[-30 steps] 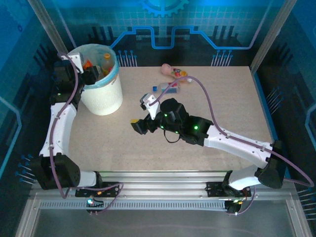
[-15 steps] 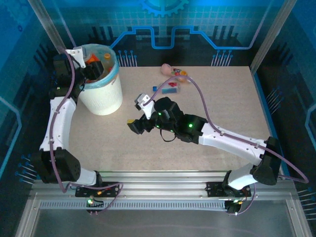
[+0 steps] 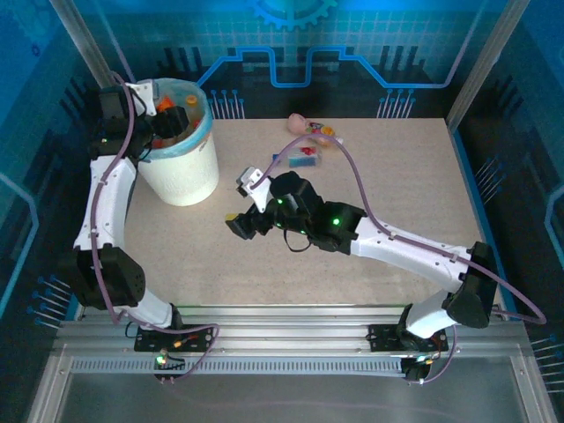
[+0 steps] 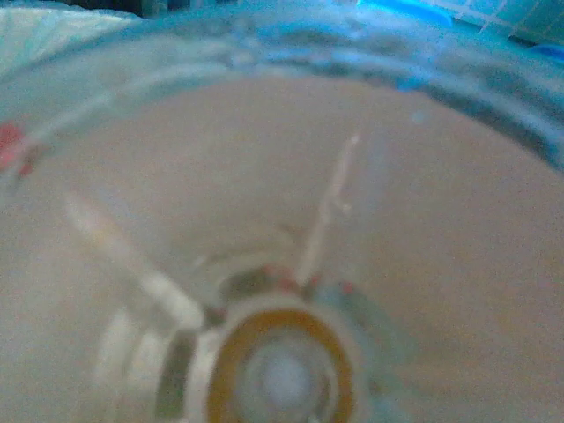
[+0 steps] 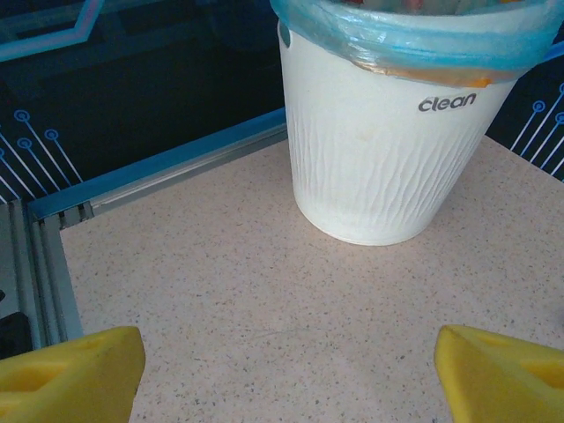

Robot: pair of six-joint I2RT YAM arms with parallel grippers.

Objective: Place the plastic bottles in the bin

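Facing the bin [image 5: 379, 150], right hand [image 5: 286, 370] well above the table [image 5: 220, 282], fingers [image 5: 79, 366] apart; left hand [image 3: 163, 130] at its rim, grip unclear.

Two arms of white links and black joint housings: left arm [image 3: 102, 210] beside the bin [image 3: 183, 172], right arm [image 3: 410, 250] farther from it, bearing green indicator lights [image 3: 333, 220]. A mauve cable [image 3: 356, 182] trails along each. Right arm's fingertip pads [image 5: 70, 370] are yellow.

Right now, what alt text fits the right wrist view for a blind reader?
A white bin with a blue liner stands on a speckled table, "clean" printed on its side. Yellow fingertips of the right hand sit wide apart at the bottom corners, holding nothing.
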